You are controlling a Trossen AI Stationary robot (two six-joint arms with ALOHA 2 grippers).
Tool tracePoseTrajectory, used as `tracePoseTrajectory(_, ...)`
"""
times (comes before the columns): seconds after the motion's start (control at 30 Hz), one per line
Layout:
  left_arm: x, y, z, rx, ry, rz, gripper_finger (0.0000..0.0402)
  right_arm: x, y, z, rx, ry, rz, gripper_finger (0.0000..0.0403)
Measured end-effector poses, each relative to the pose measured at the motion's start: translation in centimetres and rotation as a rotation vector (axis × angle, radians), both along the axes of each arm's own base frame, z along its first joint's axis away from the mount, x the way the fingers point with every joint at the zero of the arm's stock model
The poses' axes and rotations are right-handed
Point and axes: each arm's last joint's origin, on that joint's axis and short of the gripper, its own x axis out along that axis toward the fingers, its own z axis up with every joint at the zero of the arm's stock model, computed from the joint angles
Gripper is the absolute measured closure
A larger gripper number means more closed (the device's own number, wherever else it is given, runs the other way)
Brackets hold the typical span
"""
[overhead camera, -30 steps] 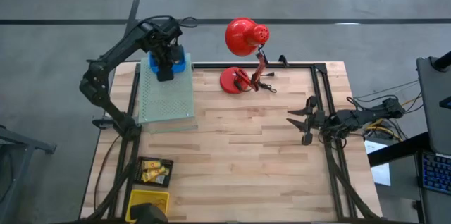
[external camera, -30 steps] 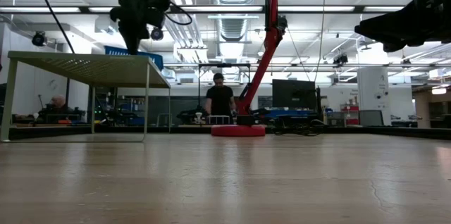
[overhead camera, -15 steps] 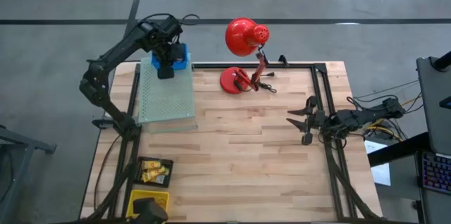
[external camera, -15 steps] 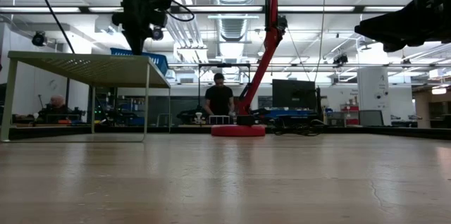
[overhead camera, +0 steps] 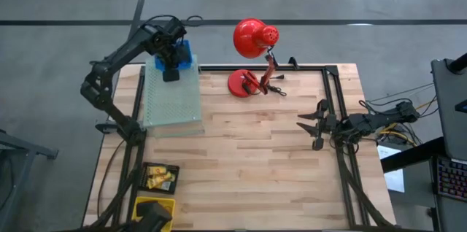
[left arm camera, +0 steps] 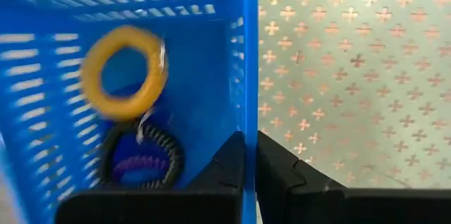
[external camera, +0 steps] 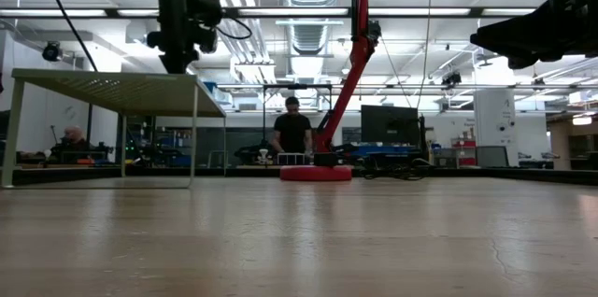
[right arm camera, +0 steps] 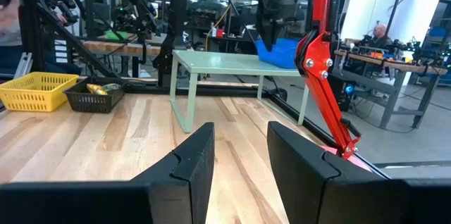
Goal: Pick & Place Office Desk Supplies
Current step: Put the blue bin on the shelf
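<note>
A blue slotted basket (overhead camera: 184, 51) stands at the far end of a green perforated shelf (overhead camera: 174, 101) in the table's far left corner. In the left wrist view the basket (left arm camera: 63, 118) holds an orange ring (left arm camera: 124, 72), a black coil ring (left arm camera: 144, 155) and a purple ring (left arm camera: 137, 164). My left gripper (overhead camera: 171, 74) is above it, shut on its wall. My right gripper (overhead camera: 315, 124) hovers open near the table's right edge, holding nothing. Small yellow pieces (overhead camera: 158, 179) lie in a black tray near the near left corner. My left gripper (left arm camera: 250, 175) is shut on the blue basket's side wall (left arm camera: 248, 122), near its rim. One finger (left arm camera: 224, 171) is inside the basket and the other (left arm camera: 283, 175) is outside, coming from above and pointing down. Whether the basket's bottom still rests on the shelf cannot be told.
A red desk lamp stands at the table's far middle, base (overhead camera: 243, 84) on the wood and head (overhead camera: 253, 38) past the far edge. A black tray (overhead camera: 160, 177) and a yellow basket (overhead camera: 152, 210) sit at the near left. The wooden table (overhead camera: 248, 159) spreads between the arms.
My left gripper has moved toward the table's far edge while keeping its hold, and the blue basket has gone with it along the shelf. In the low view the basket has dropped almost out of sight behind the shelf top.
</note>
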Motion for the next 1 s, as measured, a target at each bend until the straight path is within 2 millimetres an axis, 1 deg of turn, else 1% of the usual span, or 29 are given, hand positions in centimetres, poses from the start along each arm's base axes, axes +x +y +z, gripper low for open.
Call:
tracePoseTrajectory(0.13, -0.1, 0.0, -0.7, 0.013, 0.036, -0.017, 0.0380, 0.0, 0.0, 0.0, 0.000, 0.000, 0.000, 0.0275)
tracePoseTrajectory(0.27, -0.3, 0.1, -0.5, 0.034, 0.033, -0.010, 0.0378, 0.0, 0.0, 0.0, 0.000, 0.000, 0.000, 0.0275)
tracePoseTrajectory(0.53, -0.7, -0.5, 0.5, 0.055, 0.002, -0.022, 0.0372, 0.0, 0.0, 0.0, 0.000, 0.000, 0.000, 0.0275)
tracePoseTrajectory(1.0, -0.9, -0.9, 0.5, 0.010, -0.003, -0.035, 0.0373, 0.0, 0.0, 0.0, 0.000, 0.000, 0.000, 0.0275)
